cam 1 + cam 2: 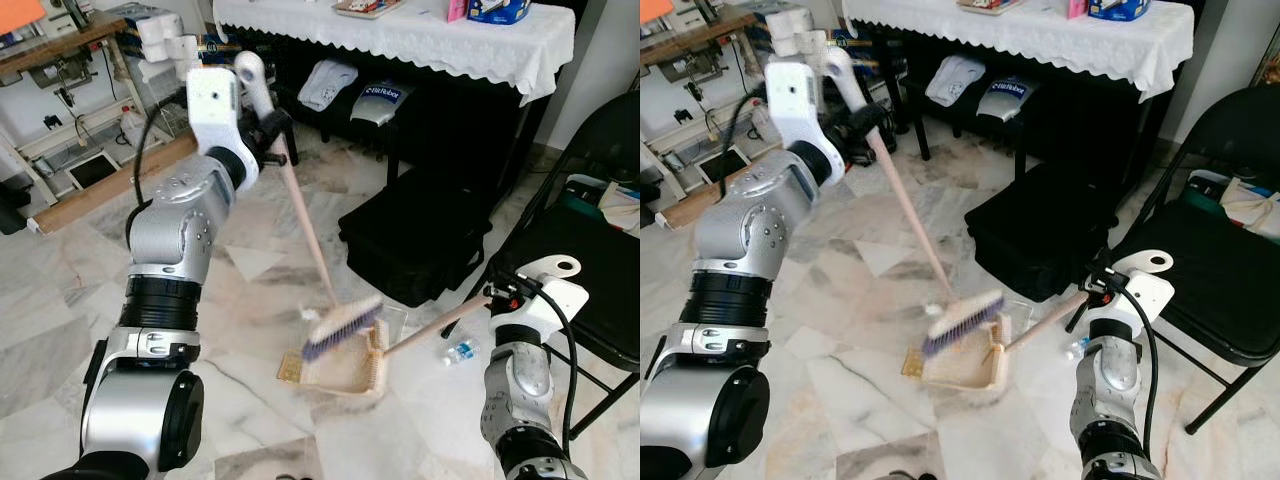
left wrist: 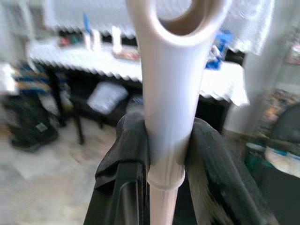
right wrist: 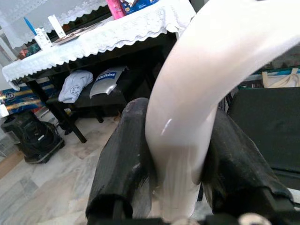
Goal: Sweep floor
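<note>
Marble floor (image 1: 260, 260), white w/ grey veins. Left gripper (image 1: 272, 135) raised, fingers clamped on top of broom (image 1: 345, 327) handle; bristles sit at mouth of dustpan (image 1: 340, 372) on floor mid-room. Right gripper (image 1: 490, 295) low, fingers tight on dustpan's long handle. Small bottle (image 1: 460, 351) on floor just beside pan handle. Black case (image 1: 415, 235) behind pan, under table (image 1: 420, 40) w/ white lace cloth. Black chair (image 1: 590, 270) to right, wooden plank (image 1: 110, 188) left.

The left gripper (image 1: 272, 135) is holding the broom (image 1: 343, 327) over the dustpan (image 1: 335, 370), middle of the frame.
</note>
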